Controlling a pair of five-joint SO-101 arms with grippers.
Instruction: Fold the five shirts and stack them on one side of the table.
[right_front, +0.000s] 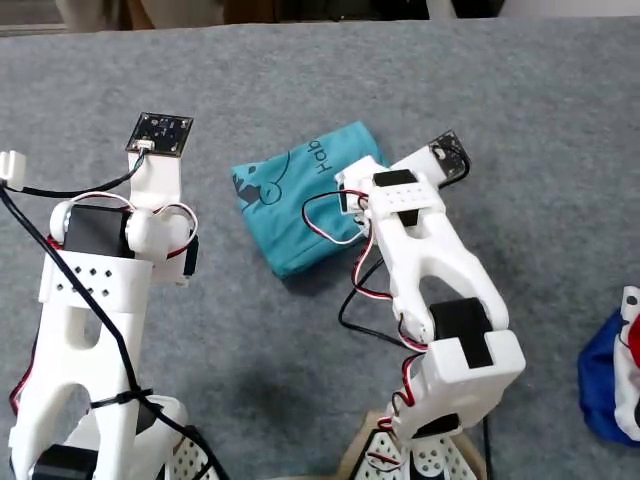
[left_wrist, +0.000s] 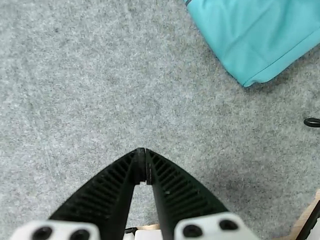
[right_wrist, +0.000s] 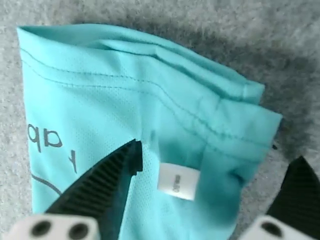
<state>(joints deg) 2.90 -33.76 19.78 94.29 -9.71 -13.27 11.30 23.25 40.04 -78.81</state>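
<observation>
At the near right edge of the grey felt tabletop (right_front: 550, 90) lies a crumpled blue cloth heap (right_front: 603, 385). Farther in, mid-table, a folded teal shirt (right_front: 290, 205) with dark print and a white tag (right_wrist: 178, 181) lies flat. The right pincer (right_wrist: 217, 160) hovers spread wide just above it. The left pincer (left_wrist: 145, 161), clenched on nothing, hangs over bare felt nearby.

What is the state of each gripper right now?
Left gripper: closed, holding nothing.
Right gripper: open over the teal shirt, holding nothing.
</observation>
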